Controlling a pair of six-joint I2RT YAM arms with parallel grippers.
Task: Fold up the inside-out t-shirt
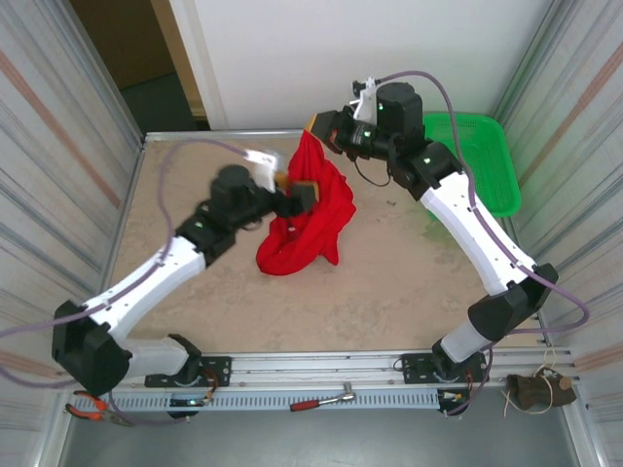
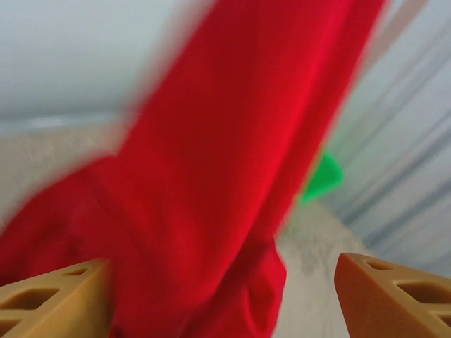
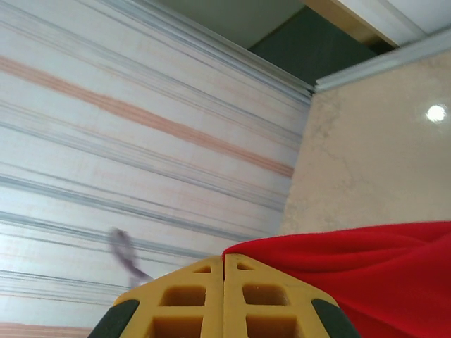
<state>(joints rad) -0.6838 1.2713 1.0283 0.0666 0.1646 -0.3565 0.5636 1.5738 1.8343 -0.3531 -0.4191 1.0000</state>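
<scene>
Inside-out t-shirt (image 1: 316, 224) sits mid-table, a red heap on the table (image 1: 409, 282) with one end pulled up into a peak toward 12 o'clock. Right gripper (image 1: 318, 126) is at that peak, at the shirt's 12 o'clock, raised above the surface. In the right wrist view the two yellow fingers (image 3: 190, 299) are pressed flat together with no gap. Red cloth (image 3: 380, 282) runs out from them toward 3 o'clock, so it is pinching the shirt's top edge.

Left gripper (image 1: 304, 193) is at the heap's 9 to 10 o'clock, tip against the hanging cloth, motion-blurred. In the left wrist view its jaws are wide apart, one finger (image 2: 56, 296) at 7 o'clock and the other at 5 o'clock. The red cloth (image 2: 232, 141) hangs in front of and between them. Cannot tell if either finger touches it; nothing is clamped.

Green basket (image 1: 482, 161) is at the shirt's 2 o'clock, well apart, at the far right corner.
</scene>
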